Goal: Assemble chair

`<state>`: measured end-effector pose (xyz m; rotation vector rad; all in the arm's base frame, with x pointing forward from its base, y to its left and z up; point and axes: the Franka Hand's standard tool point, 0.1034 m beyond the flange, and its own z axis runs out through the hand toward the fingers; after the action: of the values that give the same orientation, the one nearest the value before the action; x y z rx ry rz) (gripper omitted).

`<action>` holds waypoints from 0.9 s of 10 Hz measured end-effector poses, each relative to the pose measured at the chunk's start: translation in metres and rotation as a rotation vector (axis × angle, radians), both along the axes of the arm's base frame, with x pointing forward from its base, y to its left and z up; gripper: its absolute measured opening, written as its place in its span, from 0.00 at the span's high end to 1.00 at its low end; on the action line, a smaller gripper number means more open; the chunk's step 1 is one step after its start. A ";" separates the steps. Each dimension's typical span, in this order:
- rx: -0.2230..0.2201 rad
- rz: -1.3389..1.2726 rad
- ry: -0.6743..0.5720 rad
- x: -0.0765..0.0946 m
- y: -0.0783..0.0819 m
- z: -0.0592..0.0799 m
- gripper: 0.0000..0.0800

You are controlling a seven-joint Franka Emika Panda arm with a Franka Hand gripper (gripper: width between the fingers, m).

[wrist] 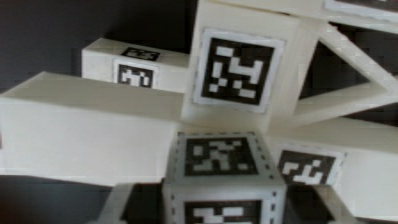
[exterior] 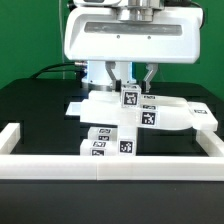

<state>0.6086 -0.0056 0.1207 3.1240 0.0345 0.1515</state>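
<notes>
In the exterior view, the white robot arm (exterior: 125, 35) stood over the black worktop (exterior: 35, 105), its gripper (exterior: 131, 78) lowered onto the cluster of white chair parts (exterior: 125, 118) that sat near the middle of the surface. The two fingers (exterior: 120, 75) came down on either side of a small upright tagged piece (exterior: 130, 96) at the top of the cluster; they looked close around it, but whether they actually pinched it could not be told from this angle. Below it, a tagged bar (exterior: 110, 140) ran toward the plain white border rail (exterior: 110, 163) at the front, and a wider slab (exterior: 175, 115) stretched toward the exterior view's right. The border rail fenced the worktop on three sides, against a green backdrop (exterior: 25, 40). In the wrist view, the chair parts (wrist: 107, 125) filled nearly the whole picture: several white blocks met at angles, each carrying black-and-white square tags (wrist: 237, 67). The fingers themselves showed at the bottom there, on either side of the tagged piece, and the dark worktop (wrist: 36, 40) showed only at the edges.
</notes>
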 end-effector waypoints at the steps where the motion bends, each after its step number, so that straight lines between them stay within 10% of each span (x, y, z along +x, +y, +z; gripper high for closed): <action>1: 0.004 -0.027 0.000 0.000 0.000 0.000 0.64; 9: 0.067 -0.608 -0.010 0.001 -0.002 0.000 0.64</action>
<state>0.6092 -0.0072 0.1207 3.0257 -0.9176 0.1565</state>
